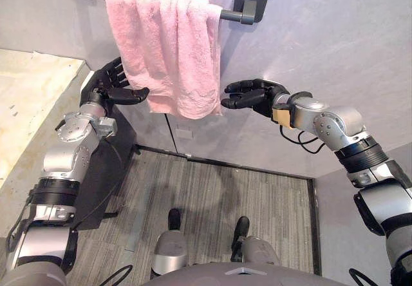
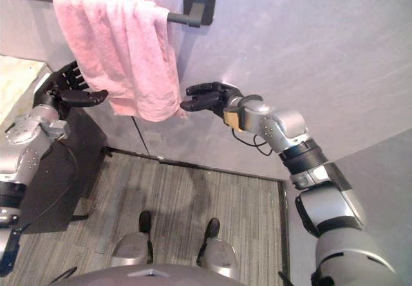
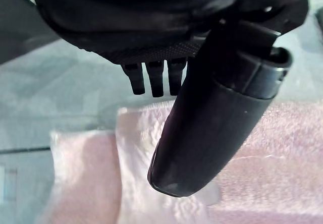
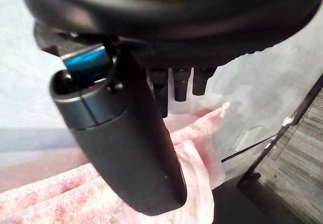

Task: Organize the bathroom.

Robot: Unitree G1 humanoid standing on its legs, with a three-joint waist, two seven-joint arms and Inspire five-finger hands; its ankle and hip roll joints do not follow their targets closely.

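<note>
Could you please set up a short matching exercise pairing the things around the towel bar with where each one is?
Things:
1. pink towel
2. left hand
3. right hand
4. towel bar

Places:
A. fixed to the wall
B. open beside the towel's lower right corner
C. draped over the bar
D. open at the towel's left edge

Pairs: 1-C, 2-D, 3-B, 4-A

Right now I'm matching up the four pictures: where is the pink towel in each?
Left eye: pink towel upper centre, on the rail.
Right eye: upper left.
Left wrist: beyond the thumb.
Right wrist: behind the thumb.
Shared landmark: the towel itself.
</note>
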